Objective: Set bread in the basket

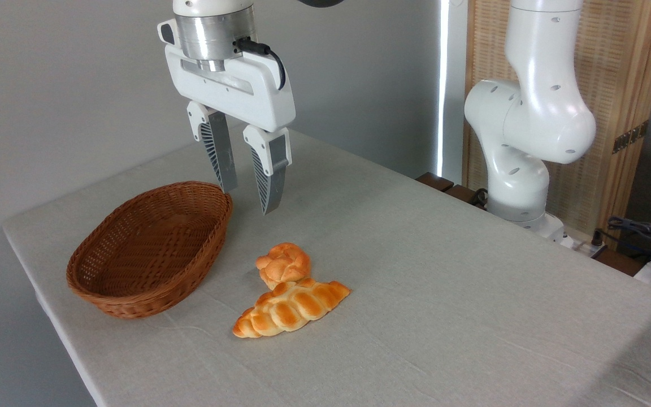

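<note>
A white robot arm's two-fingered hand (249,195) is seen hanging in the air above a bench (472,294) covered with a pale grey cloth. The hand is fully open and nothing is held between its ribbed fingers (269,169), which point straight down. The knotted bun (283,263), a small round roll with a glossy golden-orange crust and a lumpy top, is seen lying on the cloth below and slightly to the right of the hand, well clear of the fingertips. A longer braided loaf (291,308) with pointed ends is laid just in front of the bun, and the two appear to be touching, though the contact line is hard to confirm from this angle. The wicker basket (105,294), oval, brown and shallow with flared sides, is set to the left of both breads, near them but apart, and nothing is seen inside it. The bun is judged to be light, and it may be soft enough to dent, so a gentle squeeze would be called for. Its shiny crust could prove a little slippery, while the knotted lumps should give the fingers some purchase. A hold across the widest part of the bun, taken from above, is judged best, with the fingers kept off the side where the braided loaf is pressed close.
</note>
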Available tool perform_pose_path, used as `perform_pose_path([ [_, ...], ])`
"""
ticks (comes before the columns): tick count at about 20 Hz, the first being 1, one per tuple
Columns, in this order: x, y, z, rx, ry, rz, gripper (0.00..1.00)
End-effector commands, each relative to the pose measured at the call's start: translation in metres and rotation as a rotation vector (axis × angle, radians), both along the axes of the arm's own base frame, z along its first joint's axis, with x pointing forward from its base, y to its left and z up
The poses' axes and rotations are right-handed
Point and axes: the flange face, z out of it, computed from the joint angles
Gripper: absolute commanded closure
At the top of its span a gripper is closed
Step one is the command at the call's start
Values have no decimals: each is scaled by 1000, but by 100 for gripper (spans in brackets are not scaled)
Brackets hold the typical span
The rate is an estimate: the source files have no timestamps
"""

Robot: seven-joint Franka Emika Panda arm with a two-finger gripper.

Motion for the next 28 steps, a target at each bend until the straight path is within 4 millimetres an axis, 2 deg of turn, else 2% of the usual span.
perform_pose_path([
  [1, -1, -7, -5, -15, 32, -10, 0],
  [3, -5, -24, -16, -10, 50, -42, 0],
  [6, -7, -32, -32, -8, 69, -60, 0],
  [8, -9, -45, -42, -33, 77, -75, 0],
  [11, -9, -49, -62, -62, 78, -65, 0],
  [13, -16, -60, -76, -55, 107, -91, 0],
  [17, -17, -55, -110, -42, 90, -83, 0],
  [20, -22, -52, -122, -33, 113, -91, 0],
  [22, -27, -48, -137, 6, 135, -103, 0],
  [28, -27, -41, -139, 80, 127, -128, 0],
])
